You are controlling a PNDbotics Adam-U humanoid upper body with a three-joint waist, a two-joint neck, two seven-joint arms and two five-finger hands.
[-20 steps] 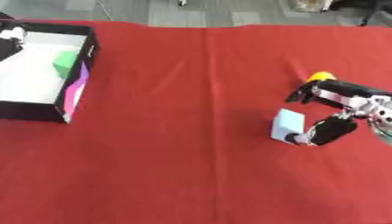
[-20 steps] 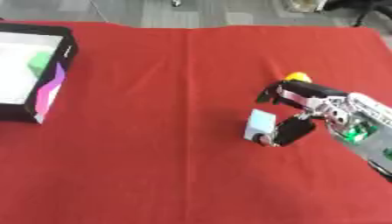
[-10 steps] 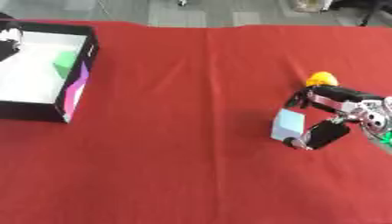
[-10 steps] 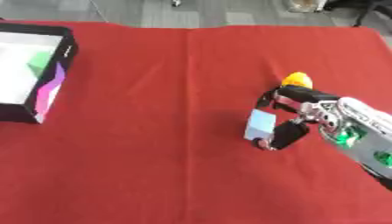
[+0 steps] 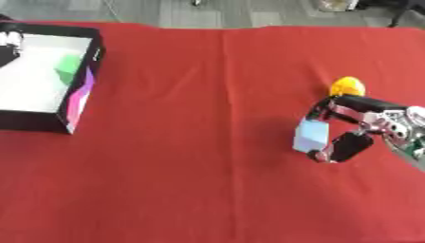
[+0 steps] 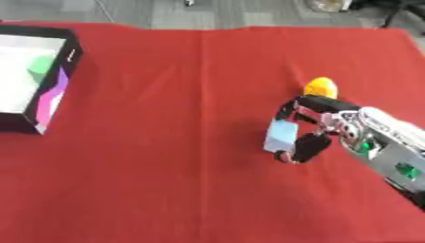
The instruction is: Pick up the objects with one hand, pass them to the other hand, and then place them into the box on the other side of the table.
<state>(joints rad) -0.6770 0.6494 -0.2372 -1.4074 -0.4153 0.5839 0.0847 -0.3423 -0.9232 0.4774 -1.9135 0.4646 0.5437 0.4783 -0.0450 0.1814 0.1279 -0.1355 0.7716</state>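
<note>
1. Left eye view: the right hand comes in from the right, its fingers and thumb curled round a pale blue block. A yellow object sits just behind the hand on the red tablecloth.
2. Left eye view: well to the hand's left, at the far-left edge, stands an open black box with a white floor and a green piece inside.
3. Right eye view: the same grasp shows, the block held at the fingertips, leftward of the palm.

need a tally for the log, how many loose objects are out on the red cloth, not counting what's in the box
2. A pale blue block is pinched in the right hand near the right edge, and a yellow object lies just behind that hand. The hand may hide something more.
</note>
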